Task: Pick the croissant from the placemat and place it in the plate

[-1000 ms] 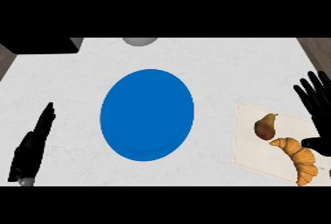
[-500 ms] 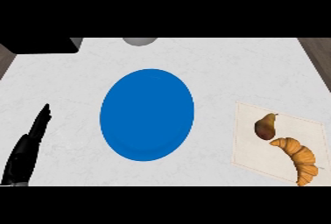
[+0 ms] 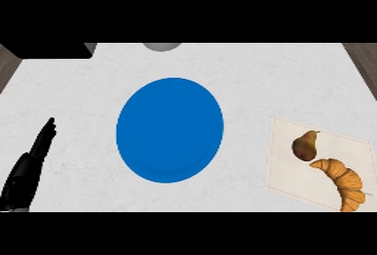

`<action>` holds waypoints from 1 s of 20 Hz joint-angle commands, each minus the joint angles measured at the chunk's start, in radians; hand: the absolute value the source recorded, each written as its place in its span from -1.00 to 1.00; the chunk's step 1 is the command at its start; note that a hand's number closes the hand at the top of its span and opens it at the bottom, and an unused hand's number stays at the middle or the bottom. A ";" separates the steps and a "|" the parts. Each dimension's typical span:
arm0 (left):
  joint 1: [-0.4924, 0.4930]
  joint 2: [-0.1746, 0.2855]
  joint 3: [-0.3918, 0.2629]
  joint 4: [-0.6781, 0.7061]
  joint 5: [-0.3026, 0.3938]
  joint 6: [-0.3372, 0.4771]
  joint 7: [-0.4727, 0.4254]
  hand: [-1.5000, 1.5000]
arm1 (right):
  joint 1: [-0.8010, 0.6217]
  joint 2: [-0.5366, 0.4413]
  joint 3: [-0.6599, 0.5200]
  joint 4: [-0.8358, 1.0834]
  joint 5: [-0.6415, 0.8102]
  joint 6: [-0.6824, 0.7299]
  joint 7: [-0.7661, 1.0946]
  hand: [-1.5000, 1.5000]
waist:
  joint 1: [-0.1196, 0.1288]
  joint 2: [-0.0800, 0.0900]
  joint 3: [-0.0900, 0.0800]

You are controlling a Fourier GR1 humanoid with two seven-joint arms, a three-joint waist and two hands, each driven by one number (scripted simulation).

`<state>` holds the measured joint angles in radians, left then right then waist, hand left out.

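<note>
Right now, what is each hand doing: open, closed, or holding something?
Left hand: open, fingers straight, holding nothing.
Right hand: not in view.

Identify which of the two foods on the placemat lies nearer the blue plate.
The pear: dark and brownish, it sits closer to the plate than the curved golden croissant beside it.

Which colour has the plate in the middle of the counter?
The plate is plain blue, with no pattern; the head view shows it best.
</note>
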<state>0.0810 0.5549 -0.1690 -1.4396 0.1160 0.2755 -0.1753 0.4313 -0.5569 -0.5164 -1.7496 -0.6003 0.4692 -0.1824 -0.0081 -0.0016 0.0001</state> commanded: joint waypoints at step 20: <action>-0.005 -0.049 0.022 -0.071 -0.070 -0.038 0.088 0.00 | -0.274 -0.228 0.281 0.232 0.576 0.158 0.162 -1.00 | 0.022 0.003 0.001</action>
<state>0.0596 0.5197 -0.1337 -1.4670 0.0682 0.2272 -0.1257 0.2076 -0.7728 -0.2981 -1.5671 -0.1437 0.6137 -0.0055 0.0104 0.0014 0.0006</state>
